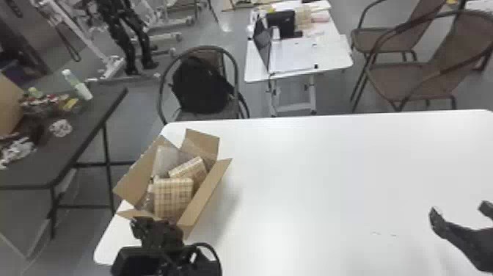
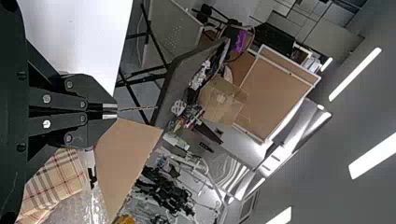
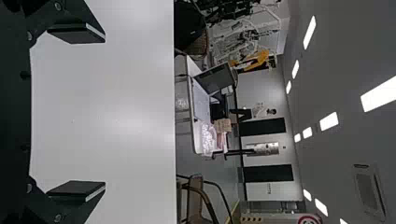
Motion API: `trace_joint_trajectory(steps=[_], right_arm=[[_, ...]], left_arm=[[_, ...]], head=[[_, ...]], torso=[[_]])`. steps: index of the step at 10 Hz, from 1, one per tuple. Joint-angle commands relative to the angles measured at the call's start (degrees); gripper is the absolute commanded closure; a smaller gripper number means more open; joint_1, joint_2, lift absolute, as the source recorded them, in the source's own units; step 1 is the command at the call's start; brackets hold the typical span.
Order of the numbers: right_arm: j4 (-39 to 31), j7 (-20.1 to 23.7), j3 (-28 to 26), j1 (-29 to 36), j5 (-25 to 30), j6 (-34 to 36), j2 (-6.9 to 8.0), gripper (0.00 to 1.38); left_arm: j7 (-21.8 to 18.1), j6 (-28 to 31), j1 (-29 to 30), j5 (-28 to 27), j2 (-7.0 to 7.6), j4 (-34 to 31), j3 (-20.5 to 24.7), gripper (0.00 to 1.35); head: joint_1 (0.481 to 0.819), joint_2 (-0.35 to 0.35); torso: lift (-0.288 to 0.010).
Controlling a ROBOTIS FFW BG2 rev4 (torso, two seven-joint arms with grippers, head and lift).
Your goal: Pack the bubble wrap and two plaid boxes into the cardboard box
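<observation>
Across the white bench [image 1: 330, 165], the left gripper [image 2: 109, 111] seems clamped on a near flap [image 1: 134, 214] of the cardboard box [image 1: 206, 194], at left, plaid boxes [image 1: 173, 197] and soft bubble wrap [image 1: 164, 160] inside. Light, bendy card: best pinched by its free edge. Right, the other gripper [image 3: 100, 112] has fingers apart.

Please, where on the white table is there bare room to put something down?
The widest bare patch of the table runs from the cardboard box to the right gripper, whose jaws stand open. It is crowded inside the box, with plaid boxes and bubble wrap, and at its near end, by the left gripper.
</observation>
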Motion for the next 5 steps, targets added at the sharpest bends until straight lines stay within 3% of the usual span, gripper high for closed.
trace_joint_trajectory(steps=[1, 2, 3, 4, 5], right_arm=[[-0.01, 0.21, 0.10, -0.06, 0.24, 0.59, 0.00, 0.18], [-0.01, 0.30, 0.10, -0.06, 0.33, 0.76, 0.00, 0.18], [-0.10, 0.30, 0.10, 0.03, 0.42, 0.76, 0.00, 0.18], [-0.27, 0.21, 0.10, 0.03, 0.50, 0.76, 0.00, 0.18], [-1.42, 0.21, 0.10, 0.38, 1.12, 0.76, 0.00, 0.18]], left_arm=[[0.80, -0.38, 0.39, -1.84, -0.15, 0.06, 0.40, 0.65], [1.60, -0.56, 0.48, -2.72, -0.09, 0.06, 0.49, 0.13], [1.60, -1.17, 0.48, -2.46, 0.44, 0.06, -0.22, 0.00], [1.60, -2.49, 0.30, -3.43, 1.14, 0.06, -1.18, 0.01], [1.60, -1.96, 0.74, -11.78, 1.23, -1.17, -0.04, 0.01]], head=[[0.695, 0.292], [0.695, 0.297], [0.695, 0.301], [0.695, 0.302], [0.695, 0.298]], torso=[[-0.037], [-0.037], [-0.037], [-0.037], [-0.037]])
